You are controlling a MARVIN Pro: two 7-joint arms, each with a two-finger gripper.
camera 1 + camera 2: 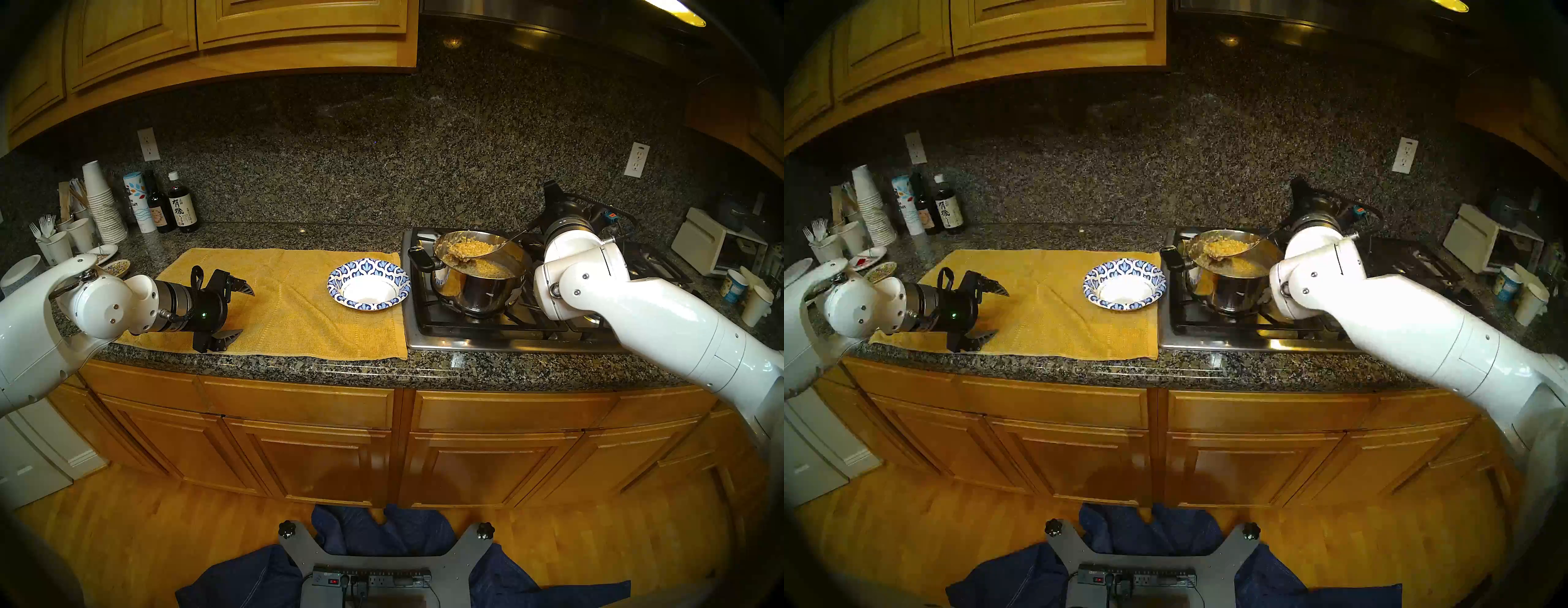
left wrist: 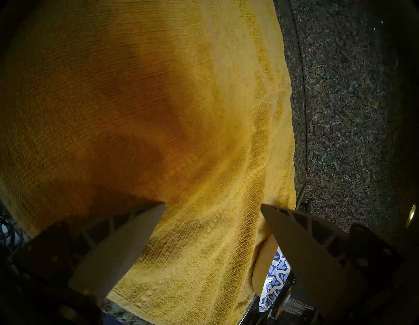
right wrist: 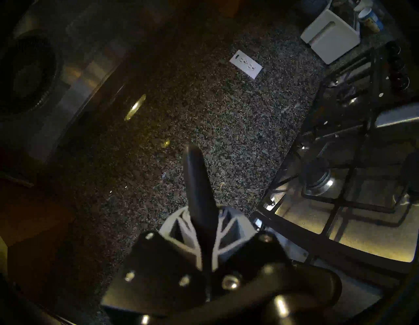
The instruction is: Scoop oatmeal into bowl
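Seen from the head, left eye: a big spoon (image 1: 469,249) loaded with oatmeal (image 1: 471,247), hanging above the steel pot (image 1: 479,280) on the stove (image 1: 488,335). More oatmeal left inside the pot. Long axis of the spoon running from the load, on the view's left, up and to the right along a thin handle toward the right gripper (image 1: 541,223), mostly hidden behind its own wrist. Bowl (image 1: 369,283) white and bare in the centre, standing on the yellow towel (image 1: 275,305), just beside the pot on its left side. So, from the spoon, the bowl lies to the left and lower, close by; probably a short carry over the pot's rim and black handle, then a tip. Left gripper somewhat the nearer one to the bowl. Left gripper (image 1: 237,312) spread wide, holding nothing, well apart from the bowl over the towel's left part.

From the head, right eye: same layout; spoon (image 1: 1225,248) above the pot (image 1: 1233,284), bowl (image 1: 1123,283) beside it.

From the left wrist: two pale fingers (image 2: 118,245) far apart, nothing between; towel (image 2: 158,113) below, a slice of the bowl's blue rim (image 2: 275,279) at the lower right.

From the right wrist: fingers (image 3: 233,229) pressed together on the dark handle (image 3: 199,193) of the spoon; stove grate (image 3: 340,199) at the right. No bowl or oatmeal in this view.
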